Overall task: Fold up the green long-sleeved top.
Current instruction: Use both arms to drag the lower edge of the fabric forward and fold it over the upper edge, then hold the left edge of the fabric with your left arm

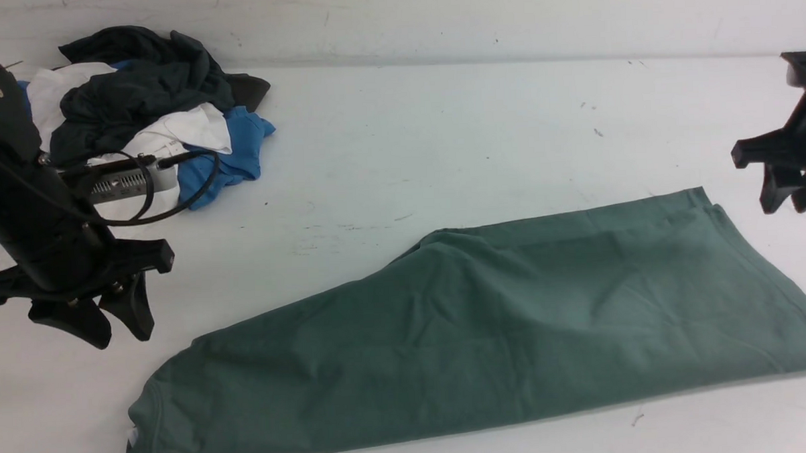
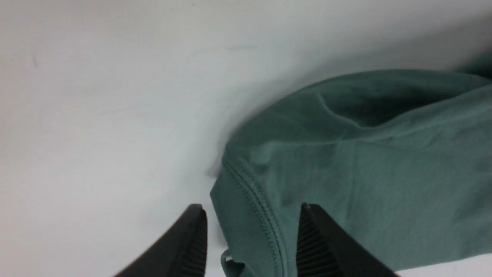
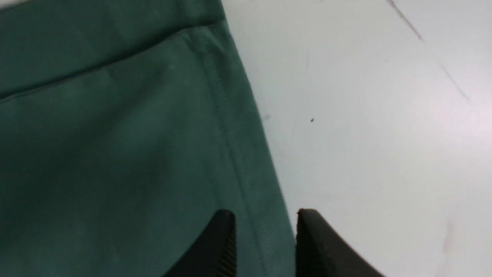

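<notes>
The green long-sleeved top (image 1: 487,331) lies folded into a long band, slanting from the near left of the table to the right edge. Its ribbed neck end, with a bit of white label, points near left. My left gripper (image 1: 122,337) hovers open just left of that end. In the left wrist view its open jaws (image 2: 251,209) frame the ribbed collar (image 2: 246,215) below, without touching it. My right gripper (image 1: 786,208) hangs open above the top's right edge. In the right wrist view (image 3: 265,213) the stitched hem (image 3: 246,173) lies flat beneath the gap.
A heap of other clothes (image 1: 150,94), dark charcoal, white and blue, sits at the back left behind my left arm. The white table (image 1: 440,131) shows bare behind the top. A wall runs along the table's back edge.
</notes>
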Tool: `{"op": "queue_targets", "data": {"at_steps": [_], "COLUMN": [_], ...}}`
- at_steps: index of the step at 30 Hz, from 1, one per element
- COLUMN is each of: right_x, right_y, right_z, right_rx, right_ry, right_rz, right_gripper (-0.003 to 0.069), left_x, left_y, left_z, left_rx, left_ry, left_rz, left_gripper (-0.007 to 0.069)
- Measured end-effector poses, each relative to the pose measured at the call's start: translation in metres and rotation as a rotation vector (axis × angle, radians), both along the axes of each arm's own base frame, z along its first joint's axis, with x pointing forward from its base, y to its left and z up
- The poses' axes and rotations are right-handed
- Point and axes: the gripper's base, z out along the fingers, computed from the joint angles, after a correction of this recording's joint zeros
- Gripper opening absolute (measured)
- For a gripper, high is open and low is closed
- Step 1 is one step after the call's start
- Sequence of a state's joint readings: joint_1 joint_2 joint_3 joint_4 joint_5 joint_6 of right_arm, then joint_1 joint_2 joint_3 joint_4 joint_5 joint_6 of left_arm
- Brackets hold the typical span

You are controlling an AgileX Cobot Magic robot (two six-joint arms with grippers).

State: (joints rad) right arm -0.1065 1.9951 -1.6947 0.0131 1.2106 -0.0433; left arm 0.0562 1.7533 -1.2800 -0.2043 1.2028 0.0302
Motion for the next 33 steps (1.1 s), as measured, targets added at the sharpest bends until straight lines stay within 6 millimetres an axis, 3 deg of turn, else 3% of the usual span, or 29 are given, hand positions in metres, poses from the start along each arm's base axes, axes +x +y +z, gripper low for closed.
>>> {"op": "queue_targets", "data": {"at_steps": [1, 4, 5, 6, 11, 15, 19, 26, 33], "right_x": [-0.011, -0.044, -0.047, -0.069, -0.120, -0.142, -0.149, -0.143, -0.143], "right_y": [0.006, 0.018, 0.020, 0.025, 0.034, 0.038, 0.039, 0.039, 0.039], "right_z": [0.002, 0.009, 0.010, 0.016, 0.012, 0.003, -0.005, -0.006, -0.006], "right_rx": [0.060, 0.166, 0.179, 0.208, 0.239, 0.268, 0.271, 0.275, 0.274], "right_ry": [0.011, 0.032, 0.032, 0.041, 0.093, 0.131, 0.141, 0.074, 0.066], "right_rz": [-0.005, -0.014, -0.015, 0.005, 0.047, 0.045, 0.046, 0.030, 0.028], "right_gripper": [0.0113, 0.0017, 0.0014, -0.0003, -0.0013, -0.0014, -0.0014, -0.0014, -0.0014], "left_x": [-0.009, -0.028, -0.030, -0.037, -0.045, -0.043, -0.036, -0.029, -0.020], "left_y": [0.000, -0.002, -0.002, -0.002, -0.003, -0.003, -0.009, -0.030, -0.027], "left_z": [0.001, -0.003, -0.004, -0.007, -0.016, -0.016, -0.019, -0.038, -0.066], "left_rx": [0.000, -0.002, -0.003, -0.004, -0.007, -0.002, 0.012, 0.019, 0.084], "left_ry": [0.007, 0.041, 0.049, 0.066, 0.107, 0.082, 0.023, 0.052, 0.099], "left_rz": [0.000, -0.001, -0.001, 0.008, 0.031, 0.049, 0.039, -0.027, 0.030], "left_gripper": [0.0303, 0.0303, 0.0303, 0.0303, 0.0303, 0.0304, 0.0329, 0.0415, 0.0441]}}
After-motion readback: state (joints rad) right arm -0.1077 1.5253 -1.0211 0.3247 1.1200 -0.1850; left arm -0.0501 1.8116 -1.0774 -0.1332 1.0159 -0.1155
